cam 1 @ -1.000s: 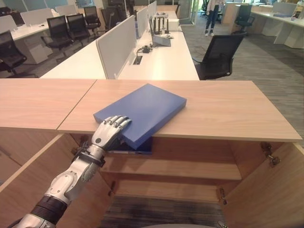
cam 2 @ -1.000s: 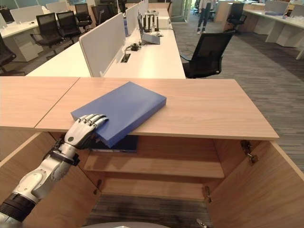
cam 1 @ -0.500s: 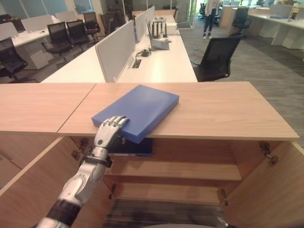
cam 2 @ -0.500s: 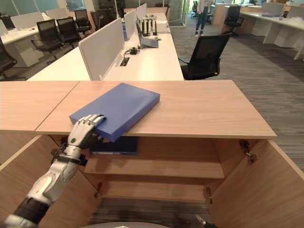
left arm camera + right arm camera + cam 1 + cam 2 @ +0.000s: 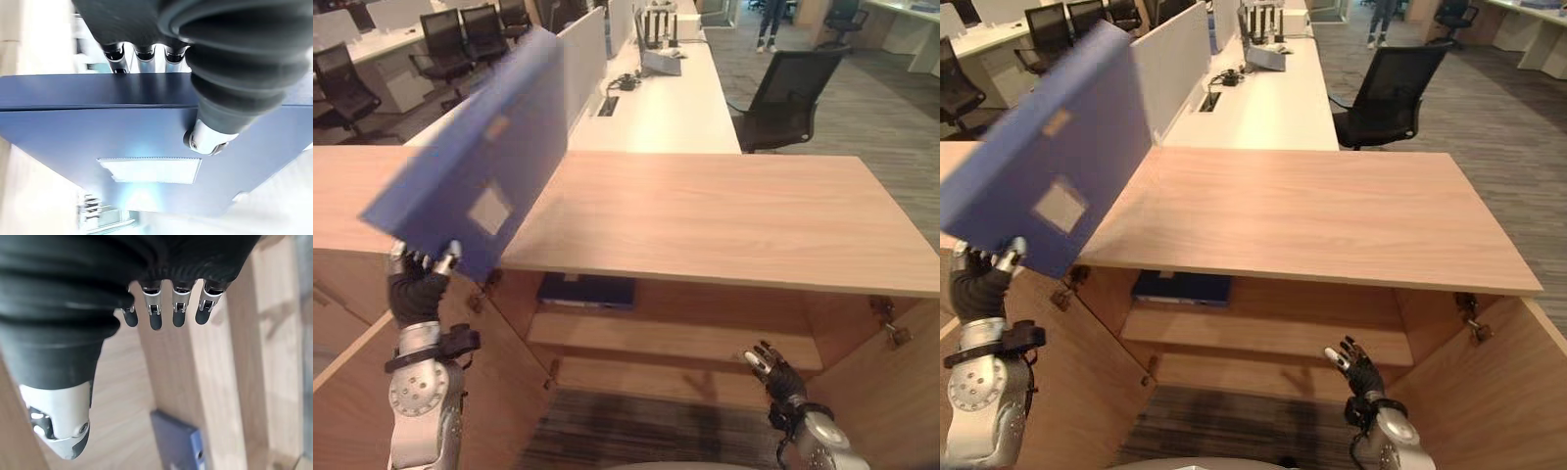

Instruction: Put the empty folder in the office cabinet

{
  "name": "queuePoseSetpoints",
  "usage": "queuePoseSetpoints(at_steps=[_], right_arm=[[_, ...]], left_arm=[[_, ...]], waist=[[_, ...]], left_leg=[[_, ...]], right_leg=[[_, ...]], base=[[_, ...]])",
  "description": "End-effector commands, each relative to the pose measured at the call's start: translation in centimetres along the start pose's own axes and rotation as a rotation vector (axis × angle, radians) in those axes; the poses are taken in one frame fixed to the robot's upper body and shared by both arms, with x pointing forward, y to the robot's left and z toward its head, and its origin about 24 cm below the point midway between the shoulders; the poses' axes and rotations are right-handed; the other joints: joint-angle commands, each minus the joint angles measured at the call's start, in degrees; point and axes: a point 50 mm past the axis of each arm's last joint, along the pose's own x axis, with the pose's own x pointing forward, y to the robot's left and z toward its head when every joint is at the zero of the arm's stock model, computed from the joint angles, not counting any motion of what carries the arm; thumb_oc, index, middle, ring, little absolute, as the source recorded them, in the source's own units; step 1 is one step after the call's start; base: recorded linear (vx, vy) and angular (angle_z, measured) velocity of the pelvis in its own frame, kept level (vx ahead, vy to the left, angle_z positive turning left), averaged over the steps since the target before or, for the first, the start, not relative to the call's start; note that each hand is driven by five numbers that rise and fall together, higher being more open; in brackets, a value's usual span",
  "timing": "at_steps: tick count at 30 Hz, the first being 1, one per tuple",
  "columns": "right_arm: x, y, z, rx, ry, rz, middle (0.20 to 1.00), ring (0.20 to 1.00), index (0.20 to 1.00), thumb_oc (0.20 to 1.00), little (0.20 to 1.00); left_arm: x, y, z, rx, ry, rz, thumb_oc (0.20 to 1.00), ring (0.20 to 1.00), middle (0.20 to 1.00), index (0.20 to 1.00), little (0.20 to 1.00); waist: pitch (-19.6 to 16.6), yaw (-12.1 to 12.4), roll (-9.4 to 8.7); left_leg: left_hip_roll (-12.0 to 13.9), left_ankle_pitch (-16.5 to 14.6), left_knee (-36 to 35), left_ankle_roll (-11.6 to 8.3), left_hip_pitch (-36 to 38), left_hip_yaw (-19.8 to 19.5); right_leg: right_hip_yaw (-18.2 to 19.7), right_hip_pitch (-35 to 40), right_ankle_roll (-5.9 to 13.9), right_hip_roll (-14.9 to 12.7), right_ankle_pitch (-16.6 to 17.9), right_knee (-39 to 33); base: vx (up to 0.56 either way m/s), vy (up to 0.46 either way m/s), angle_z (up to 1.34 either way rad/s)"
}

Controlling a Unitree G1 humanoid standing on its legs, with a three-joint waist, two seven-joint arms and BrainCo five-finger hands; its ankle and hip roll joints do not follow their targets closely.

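Note:
The blue folder (image 5: 480, 147) is in the air at the left, tilted steeply on edge above the cabinet's left end, a pale label on its near face. My left hand (image 5: 416, 289) is shut on its lower corner. The left wrist view shows the fingers (image 5: 139, 51) over the folder's (image 5: 146, 147) edge and the thumb pressed on its face. The open wooden cabinet (image 5: 724, 225) has an inner shelf (image 5: 685, 338). My right hand (image 5: 771, 372) hovers open, low at the right in front of that shelf, holding nothing.
A second blue folder (image 5: 587, 291) lies on the cabinet's upper shelf at the left. Both cabinet doors (image 5: 901, 411) stand open outward. Behind are white desks with a divider (image 5: 582, 49), a black chair (image 5: 783, 93) and a person (image 5: 771, 20) far off.
My left hand has lifted the folder off the cabinet top, swung it left and tipped it up on edge. My right hand has come into view. The camera tilted down.

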Motion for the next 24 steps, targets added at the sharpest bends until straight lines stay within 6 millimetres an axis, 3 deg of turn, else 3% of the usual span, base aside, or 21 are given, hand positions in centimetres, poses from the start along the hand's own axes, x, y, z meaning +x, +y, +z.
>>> queuePoseSetpoints(at_steps=[1, 4, 8, 9, 15, 16, 19, 21, 22, 24], right_arm=[[1.4, 2.0, 3.3, 0.072, -0.163, 0.087, 1.000, 1.000, 1.000, 1.000, 1.000], [1.3, 2.6, 4.1, 0.085, -0.198, 0.127, 1.000, 1.000, 1.000, 1.000, 1.000], [1.1, 3.5, 5.7, 0.112, -0.270, 0.196, 1.000, 1.000, 1.000, 1.000, 1.000], [1.0, 4.1, 6.2, 0.158, -0.297, 0.234, 1.000, 1.000, 1.000, 1.000, 1.000], [1.1, 5.8, 6.7, 0.241, -0.325, 0.341, 1.000, 1.000, 1.000, 1.000, 1.000], [1.3, 6.3, 6.2, 0.090, -0.259, 0.397, 1.000, 1.000, 1.000, 1.000, 1.000], [1.6, 6.0, 6.6, -0.244, -0.181, 0.444, 1.000, 1.000, 1.000, 1.000, 1.000], [1.6, 6.4, 7.1, -0.347, -0.179, 0.490, 1.000, 1.000, 1.000, 1.000, 1.000], [1.6, 6.3, 8.4, -0.626, -0.160, 0.533, 1.000, 1.000, 1.000, 1.000, 1.000], [1.0, 5.9, 9.8, -0.834, -0.143, 0.586, 1.000, 1.000, 1.000, 1.000, 1.000]], left_arm=[[-0.6, 0.1, -1.6, -0.112, 0.097, -0.040, 0.200, 0.200, 0.200, 0.200, 0.200], [-0.3, -0.2, -1.0, -0.178, 0.065, -0.048, 0.200, 0.200, 0.200, 0.200, 0.200], [0.6, -0.7, 0.8, -0.211, -0.028, -0.091, 0.200, 0.200, 0.200, 0.200, 0.200], [1.1, -0.9, 2.1, -0.240, -0.092, -0.110, 0.200, 0.200, 0.200, 0.200, 0.200], [2.4, -2.9, 4.4, -0.453, -0.220, -0.223, 0.200, 0.200, 0.200, 0.200, 0.200], [2.5, -5.1, 4.8, -0.582, -0.201, -0.375, 0.200, 0.200, 0.200, 0.200, 0.200], [2.0, -7.2, 3.8, -0.637, -0.083, -0.527, 0.200, 0.200, 0.200, 0.200, 0.200], [1.7, -7.6, 3.4, -0.633, -0.042, -0.566, 0.200, 0.200, 0.200, 0.200, 0.200], [1.4, -8.2, 2.8, -0.597, 0.014, -0.620, 0.200, 0.200, 0.200, 0.200, 0.200], [1.0, -8.3, 2.5, -0.551, 0.047, -0.664, 0.200, 0.200, 0.200, 0.200, 0.200]], waist=[[0.6, -1.5, -2.96], [0.6, -1.4, -2.91], [0.5, -1.2, -2.91], [0.4, -1.2, -2.91], [0.0, -1.2, -2.89], [-0.2, -1.3, -2.88], [-0.2, -1.5, -2.74], [-0.2, -1.5, -2.72], [-0.1, -1.5, -2.83], [0.0, -1.6, -2.86]], left_leg=[[-0.8, -3.5, 0.7, -0.86, -0.9, 1.0], [-0.8, -3.5, 0.7, -0.91, -1.0, 0.9], [-0.8, -3.4, 0.7, -0.98, -1.0, 0.6], [-0.8, -3.4, 0.7, -1.01, -1.0, 0.5], [-0.8, -3.6, 0.7, -1.08, -0.6, 0.7], [-0.9, -3.6, 0.7, -1.03, -0.5, 0.8], [-0.9, -3.5, 0.7, -0.85, -0.6, 0.7], [-0.9, -3.4, 0.7, -0.80, -0.6, 0.6], [-0.9, -3.2, 0.7, -0.70, -0.8, 0.6], [-1.0, -3.2, 0.7, -0.64, -0.9, 0.6]], right_leg=[[-1.1, 4.1, 3.43, -1.5, -6.4, 0.4], [-1.2, 4.2, 3.37, -1.5, -6.6, 0.4], [-1.4, 4.2, 3.33, -1.5, -6.7, 0.4], [-1.4, 4.2, 3.35, -1.6, -6.7, 0.4], [-1.4, 4.6, 3.43, -1.6, -6.9, 0.4], [-1.3, 4.6, 3.54, -1.6, -6.7, 0.4], [-1.3, 4.5, 3.63, -1.6, -6.6, 0.4], [-1.3, 4.5, 3.66, -1.6, -6.6, 0.4], [-1.1, 4.4, 3.72, -1.6, -6.5, 0.4], [-1.2, 4.3, 3.82, -1.6, -6.4, 0.4]], base=[[0.01, -0.011, 0.05], [0.01, -0.010, 0.06], [0.01, -0.013, 0.04], [0.00, -0.015, 0.05], [0.00, -0.007, 0.02], [0.00, -0.014, 0.04], [0.00, -0.002, -0.02], [-0.01, -0.002, -0.04], [0.00, 0.000, 0.00], [-0.01, 0.000, -0.02]])
